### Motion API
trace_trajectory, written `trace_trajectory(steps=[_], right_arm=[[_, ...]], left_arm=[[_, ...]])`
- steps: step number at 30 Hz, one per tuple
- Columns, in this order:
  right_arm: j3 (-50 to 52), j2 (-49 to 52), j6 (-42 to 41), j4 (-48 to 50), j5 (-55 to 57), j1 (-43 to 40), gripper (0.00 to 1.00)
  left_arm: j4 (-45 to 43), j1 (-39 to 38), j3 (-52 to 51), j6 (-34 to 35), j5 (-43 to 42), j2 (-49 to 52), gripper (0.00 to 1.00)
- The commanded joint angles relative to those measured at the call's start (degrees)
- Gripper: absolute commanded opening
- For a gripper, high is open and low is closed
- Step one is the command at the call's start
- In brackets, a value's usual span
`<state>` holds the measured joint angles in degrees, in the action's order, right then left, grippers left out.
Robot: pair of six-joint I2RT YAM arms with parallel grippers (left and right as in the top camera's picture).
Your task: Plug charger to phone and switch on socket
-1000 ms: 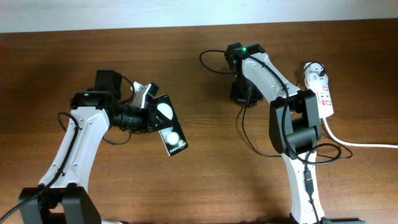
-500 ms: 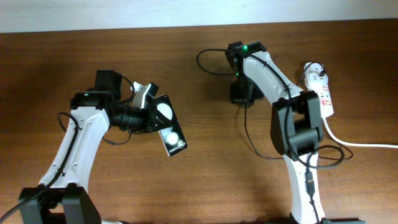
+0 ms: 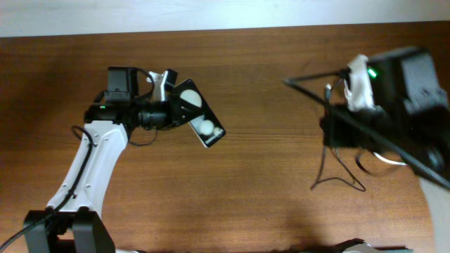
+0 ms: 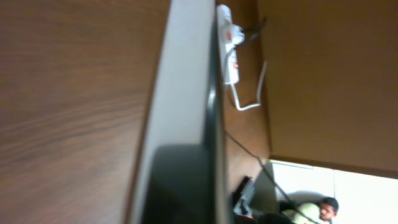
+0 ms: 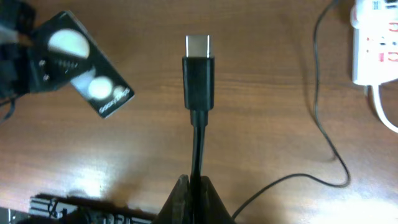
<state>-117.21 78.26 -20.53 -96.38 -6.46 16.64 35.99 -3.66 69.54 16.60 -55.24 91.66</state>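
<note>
My left gripper [image 3: 171, 105] is shut on the phone [image 3: 200, 121], a black slab with two white spots, and holds it tilted above the table. The left wrist view shows the phone [image 4: 186, 106] edge-on. My right gripper [image 5: 198, 186] is shut on the charger's thin black cable, and its connector tip [image 5: 199, 65] sticks out ahead, pointing past the phone [image 5: 81, 65]. The right arm [image 3: 408, 91] is raised close to the overhead camera, blurred, and hides most of the socket. The socket [image 5: 376, 43] lies at the far right; it also shows in the left wrist view [image 4: 230, 50].
The slack black cable [image 3: 314, 184] [image 5: 323, 124] loops over the wood table below the right arm and runs toward the socket. The thick white cord [image 4: 252, 93] leaves the socket's end. A person sits beyond the table edge [image 4: 317, 208].
The right arm has lifted from the table's back up toward the overhead camera with the cable. The left gripper has swung the phone up and to the right.
</note>
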Motion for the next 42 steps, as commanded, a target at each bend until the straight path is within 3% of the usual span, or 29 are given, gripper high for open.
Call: trace_trajectory(steps=[1, 5, 7, 9, 13, 18, 21, 28, 42], right_arm=[[1.4, -3.3, 0.5, -0.8, 2.4, 0.0, 0.04], [11.8, -6.8, 0.6, 0.0, 2.1, 0.0, 0.04], [20.6, -7.9, 0.6, 4.2, -0.4, 1.6, 0.04], [29.2, -8.5, 0.6, 10.7, -4.5, 6.4, 0.04], [41.9, -8.4, 0.6, 24.7, -4.3, 16.8, 0.04], [45.5, -5.4, 5.7, 35.7, -3.7, 24.1, 0.04], [45.5, 0.1, 6.7, 36.7, 4.4, 27.3, 0.04], [45.5, 1.6, 6.8, 40.3, 3.8, 27.3, 0.04], [45.5, 1.6, 6.6, 40.3, 7.2, 27.2, 0.04]], left_arm=[[-3.5, -4.6, 0.6, 8.3, -5.8, 1.7, 0.00], [-19.5, -6.3, 0.6, 18.7, -20.9, 8.6, 0.00], [-29.1, -5.7, 0.6, 24.4, -29.8, 12.9, 0.00], [-35.6, -4.7, 0.6, 25.8, -34.5, 15.6, 0.00], [-36.4, -1.5, 0.6, 26.3, -34.9, 16.4, 0.00], [-36.4, 0.0, 0.6, 26.2, -34.9, 16.4, 0.00], [-36.4, -0.2, 0.6, 23.7, -34.9, 16.4, 0.00], [-36.4, -1.9, 0.6, 19.8, -34.9, 16.4, 0.00], [-36.2, -2.0, 0.6, 19.8, -34.9, 16.4, 0.00]])
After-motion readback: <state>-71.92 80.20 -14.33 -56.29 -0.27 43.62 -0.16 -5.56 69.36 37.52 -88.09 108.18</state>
